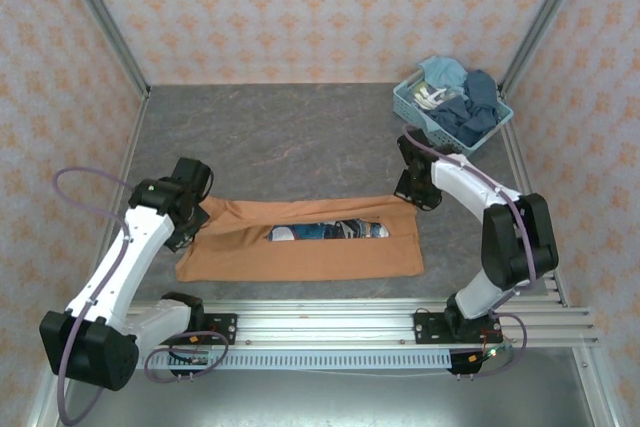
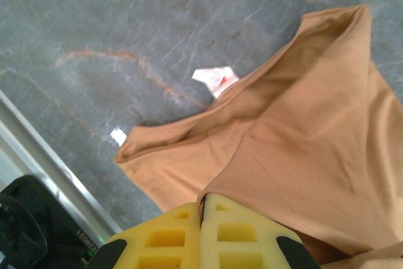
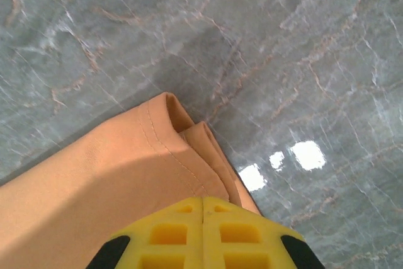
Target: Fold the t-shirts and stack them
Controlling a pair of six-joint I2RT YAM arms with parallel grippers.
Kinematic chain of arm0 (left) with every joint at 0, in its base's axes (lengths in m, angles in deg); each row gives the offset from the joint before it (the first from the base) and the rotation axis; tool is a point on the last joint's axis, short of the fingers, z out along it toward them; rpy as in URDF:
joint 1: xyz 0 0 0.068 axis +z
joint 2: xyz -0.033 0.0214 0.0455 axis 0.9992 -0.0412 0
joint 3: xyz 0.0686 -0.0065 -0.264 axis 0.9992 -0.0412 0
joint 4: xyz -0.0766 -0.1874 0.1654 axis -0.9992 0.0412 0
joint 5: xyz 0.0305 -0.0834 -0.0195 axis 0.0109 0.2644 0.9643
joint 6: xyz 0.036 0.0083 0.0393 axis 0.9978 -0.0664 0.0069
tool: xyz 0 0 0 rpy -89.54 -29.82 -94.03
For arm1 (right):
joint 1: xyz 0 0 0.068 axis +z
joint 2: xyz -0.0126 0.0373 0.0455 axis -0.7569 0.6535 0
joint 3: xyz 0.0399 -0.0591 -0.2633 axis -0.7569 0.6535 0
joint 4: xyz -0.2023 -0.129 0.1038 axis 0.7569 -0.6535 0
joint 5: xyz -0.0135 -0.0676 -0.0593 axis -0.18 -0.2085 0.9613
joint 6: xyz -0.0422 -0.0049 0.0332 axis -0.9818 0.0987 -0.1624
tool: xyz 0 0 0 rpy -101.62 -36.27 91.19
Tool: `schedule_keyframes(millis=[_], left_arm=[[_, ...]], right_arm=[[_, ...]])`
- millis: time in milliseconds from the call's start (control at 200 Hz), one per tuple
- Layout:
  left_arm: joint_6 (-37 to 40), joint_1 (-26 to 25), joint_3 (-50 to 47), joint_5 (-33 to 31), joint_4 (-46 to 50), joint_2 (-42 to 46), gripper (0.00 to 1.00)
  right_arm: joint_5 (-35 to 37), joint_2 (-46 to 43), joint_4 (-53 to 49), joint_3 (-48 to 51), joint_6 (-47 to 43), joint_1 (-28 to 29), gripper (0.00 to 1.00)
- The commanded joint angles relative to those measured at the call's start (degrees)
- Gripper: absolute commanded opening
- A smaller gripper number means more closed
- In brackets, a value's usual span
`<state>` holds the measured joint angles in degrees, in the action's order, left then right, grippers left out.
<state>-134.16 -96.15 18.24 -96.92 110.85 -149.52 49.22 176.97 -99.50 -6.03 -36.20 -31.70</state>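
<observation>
An orange-tan t-shirt (image 1: 300,252) lies spread across the grey table, its far part folded toward the front, with a strip of the dark blue, white and red print (image 1: 328,231) showing in the gap. My left gripper (image 1: 196,209) is shut on the shirt's far left edge (image 2: 296,155); cloth runs between the yellow fingers (image 2: 230,228). A white label (image 2: 215,78) peeks out at the neck. My right gripper (image 1: 413,193) is shut on the far right corner, where a stitched hem (image 3: 165,131) curls just beyond the closed yellow fingers (image 3: 182,231).
A pale blue lattice basket (image 1: 410,102) at the back right holds more crumpled shirts in blue and white (image 1: 468,107). An aluminium rail (image 1: 330,317) runs along the near edge, and metal posts (image 1: 100,17) frame the papered walls. Bare grey table (image 1: 280,137) lies behind the shirt.
</observation>
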Motion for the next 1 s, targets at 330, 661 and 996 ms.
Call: schedule_keyframes(millis=[330, 661, 996], left_arm=[[-4.0, -3.5, -4.0, 2.5, 2.5, -1.0, 0.00], [-8.5, -6.7, -9.9, 4.7, 2.9, 0.7, 0.00], [-12.0, -8.5, -10.7, 6.7, 3.6, 2.9, 0.00]], right_arm=[[1.9, -9.4, -2.3, 8.6, 4.5, 0.9, 0.00], [-1.8, -9.2, -1.2, 12.6, 6.0, 0.9, 0.00], [-2.0, -8.5, -2.3, 12.5, 5.8, 1.0, 0.00]])
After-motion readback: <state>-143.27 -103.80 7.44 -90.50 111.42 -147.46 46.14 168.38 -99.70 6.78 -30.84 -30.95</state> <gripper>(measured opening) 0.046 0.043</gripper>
